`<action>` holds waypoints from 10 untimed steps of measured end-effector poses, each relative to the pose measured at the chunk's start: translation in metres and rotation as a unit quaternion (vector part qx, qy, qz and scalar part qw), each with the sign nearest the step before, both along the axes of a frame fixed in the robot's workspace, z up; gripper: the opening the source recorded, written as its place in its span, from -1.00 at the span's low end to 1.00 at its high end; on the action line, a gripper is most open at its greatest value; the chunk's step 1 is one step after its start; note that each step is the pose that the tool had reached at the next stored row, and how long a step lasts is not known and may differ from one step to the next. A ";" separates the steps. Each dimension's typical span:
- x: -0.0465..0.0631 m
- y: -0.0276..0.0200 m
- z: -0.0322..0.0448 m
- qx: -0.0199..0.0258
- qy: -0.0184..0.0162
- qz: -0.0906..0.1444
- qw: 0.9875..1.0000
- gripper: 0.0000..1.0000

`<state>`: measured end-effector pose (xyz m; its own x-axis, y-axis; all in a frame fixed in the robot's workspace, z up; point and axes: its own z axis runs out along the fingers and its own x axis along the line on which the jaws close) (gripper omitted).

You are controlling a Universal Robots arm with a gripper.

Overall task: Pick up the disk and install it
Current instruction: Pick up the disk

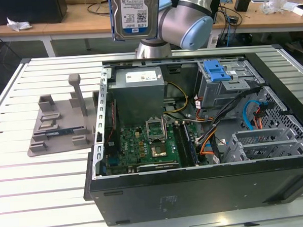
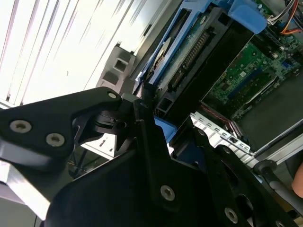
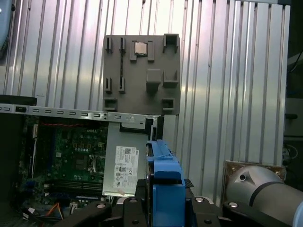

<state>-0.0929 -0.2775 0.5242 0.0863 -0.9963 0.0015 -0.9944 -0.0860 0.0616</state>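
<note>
You had the disk lifted high above the open computer case, standing upright with its white-and-blue label facing the exterior camera. In that view it hung over the far edge of the case, just above the grey power supply box and right beside the arm's elbow. Nothing under it touched it.

In the first wrist view your gripper was pinching the disk by its blue bracket, with one black finger against each side and the bracket seen edge-on between them. In the second wrist view the disk's underside and connector edge ran away from the black finger links.

Inside the case, the green motherboard lay flat on the bottom. The metal drive cage with the blue latch sat at the far corner toward the exterior view's right, well apart from the disk.

A grey parts holder lay on the slatted table, just beside the case on the exterior view's left.
</note>
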 end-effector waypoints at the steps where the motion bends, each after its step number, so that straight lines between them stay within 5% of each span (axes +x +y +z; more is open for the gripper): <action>1: 0.000 -0.0008 0.0000 0.000 0.000 0.000 1.000 -0.26; 10: 0.000 -0.0092 -0.0001 0.000 0.000 0.000 1.000 -0.26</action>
<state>-0.0925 -0.2867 0.5241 0.0863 -0.9963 0.0015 -0.9944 -0.0861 0.0616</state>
